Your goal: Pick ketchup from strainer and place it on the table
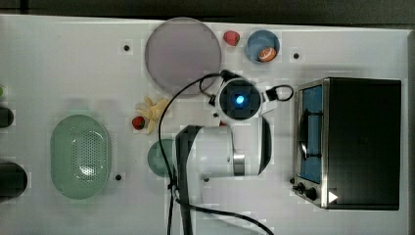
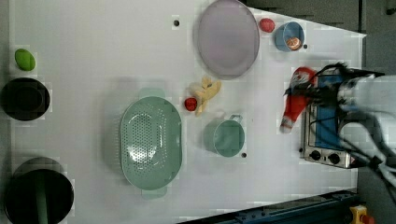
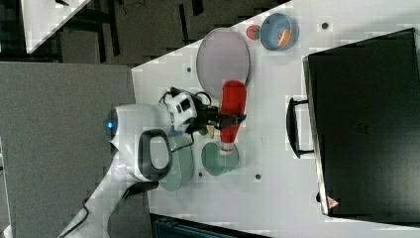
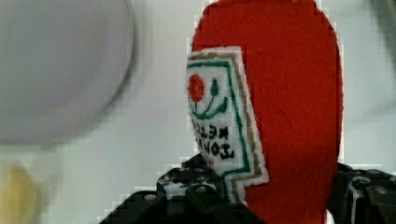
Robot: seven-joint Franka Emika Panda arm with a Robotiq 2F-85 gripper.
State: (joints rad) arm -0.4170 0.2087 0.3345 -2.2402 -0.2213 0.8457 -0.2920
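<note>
Here, going across the left view from its left edge, a small green fruit (image 2: pixel 24 59) and two dark round pots (image 2: pixel 24 98) sit by the border of the white table (image 2: pixel 93 46). Next comes the pale green strainer (image 2: pixel 150 140), lying flat with nothing inside its perforated bottom. Just to the left view's right of it sit a small red fruit (image 2: pixel 190 103) and a yellow banana bunch (image 2: pixel 207 93), touching each other, with a round green bowl (image 2: pixel 228 137) below them and the greyish-lilac plate (image 2: pixel 228 37) above. Further right a blue bowl (image 2: pixel 289 36) holds an orange item, a red fruit just beside it. Then comes the ketchup (image 2: pixel 296 99), well apart from the strainer and lifted off the table, its whitish cap end pointing down toward the left view's lower edge. The gripper (image 3: pixel 229 119) clamps it across the middle, jaws partly closed on the red body; in the wrist view the ketchup's white label (image 4: pixel 219 126) sits right above the black fingers (image 4: pixel 187 191). At the far right stands a toaster oven (image 2: pixel 327 135).
</note>
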